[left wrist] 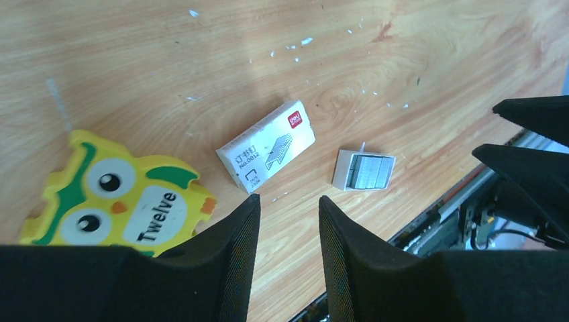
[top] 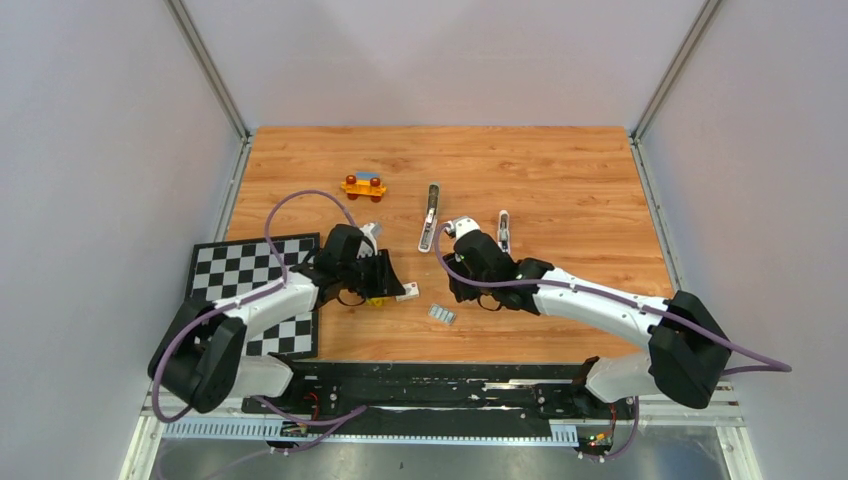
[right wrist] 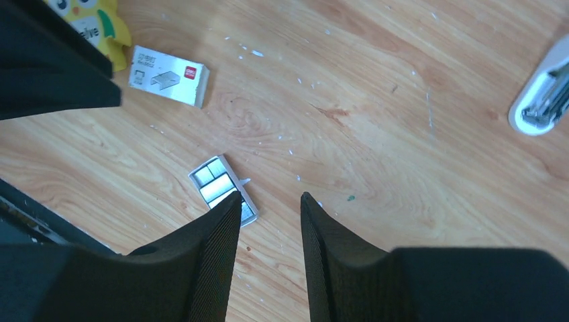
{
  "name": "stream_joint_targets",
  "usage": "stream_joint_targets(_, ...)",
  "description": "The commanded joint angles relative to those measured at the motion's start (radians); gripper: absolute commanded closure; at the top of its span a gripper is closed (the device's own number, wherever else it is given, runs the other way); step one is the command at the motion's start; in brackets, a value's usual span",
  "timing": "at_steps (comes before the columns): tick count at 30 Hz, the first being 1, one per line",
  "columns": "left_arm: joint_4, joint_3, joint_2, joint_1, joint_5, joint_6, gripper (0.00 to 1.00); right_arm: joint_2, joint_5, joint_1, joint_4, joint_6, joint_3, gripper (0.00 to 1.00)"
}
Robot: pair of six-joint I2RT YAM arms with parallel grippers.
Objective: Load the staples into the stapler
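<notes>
The staples are silver-grey blocks in a small open white tray near the table's front. They also show in the left wrist view and the right wrist view. The slim grey stapler lies open on the wood behind them, and one end of it shows in the right wrist view. My left gripper is open and empty, above the table to the left of the staples. My right gripper is open and empty, just right of the tray, with its left fingertip overlapping the tray's edge in view.
A small white box with red print lies beside the tray. A yellow owl toy sits under my left gripper. A second slim grey piece, an orange toy car and a checkerboard are also on the table.
</notes>
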Motion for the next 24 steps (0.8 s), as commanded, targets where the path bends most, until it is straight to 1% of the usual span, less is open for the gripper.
stream_joint_targets(1, -0.059, -0.024, -0.120, -0.003, -0.113, 0.017, 0.60, -0.015, 0.100, -0.008, -0.052, 0.234, -0.046, 0.59)
stream_joint_targets(5, -0.008, -0.047, -0.147, -0.015, -0.053, 0.006, 0.60, -0.012, 0.116, -0.008, -0.064, 0.397, -0.084, 0.60)
stream_joint_targets(10, 0.063, -0.050, -0.068, -0.084, -0.030, -0.003, 0.68, -0.031, 0.139, -0.008, -0.063, 0.511, -0.117, 0.61)
stream_joint_targets(12, 0.103, -0.048, -0.021, -0.114, -0.019, -0.015, 0.69, -0.027, 0.132, -0.008, -0.063, 0.513, -0.119, 0.61)
stream_joint_targets(16, 0.217, -0.039, 0.044, -0.178, 0.049, -0.034, 0.69, -0.020, 0.127, -0.008, -0.071, 0.511, -0.130, 0.61)
stream_joint_targets(20, 0.233, -0.008, 0.066, -0.234, 0.041, -0.023, 0.69, -0.030, 0.106, -0.008, -0.060, 0.502, -0.146, 0.65)
stream_joint_targets(24, 0.239, 0.010, 0.092, -0.254, 0.027, -0.026, 0.69, -0.047, 0.079, -0.009, -0.025, 0.534, -0.174, 0.68)
